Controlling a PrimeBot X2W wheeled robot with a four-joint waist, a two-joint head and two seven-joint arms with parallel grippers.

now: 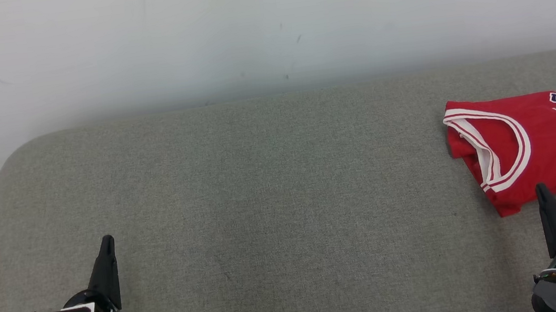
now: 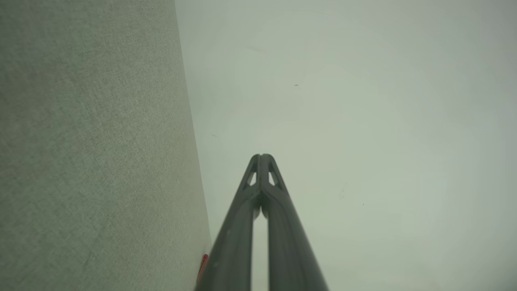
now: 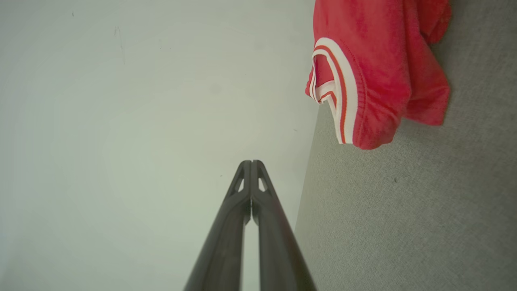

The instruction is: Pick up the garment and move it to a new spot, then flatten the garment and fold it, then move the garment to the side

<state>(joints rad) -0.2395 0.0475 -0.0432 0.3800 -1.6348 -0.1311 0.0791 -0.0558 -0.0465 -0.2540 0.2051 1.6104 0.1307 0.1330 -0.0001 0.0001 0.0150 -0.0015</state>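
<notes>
Over the worktop's [image 1: 239, 182] near-left part I had the left end effector [image 1: 107, 241], fingers pressed together and holding nothing. The jersey [image 1: 552, 143] lay folded at the worktop's right side, partly cut off by my head view. The right end effector [image 1: 542, 191], fingers also together and empty, hovered at the worktop's near-right, just short of the jersey's near hem. My worry was that any push forward from there could catch that hem and drag the fold open, or shove the bundle off the worktop's right edge. The jersey's long axis seemed to run left-right across the worktop, with its white-trimmed opening [image 1: 522, 139] facing the worktop's middle.
</notes>
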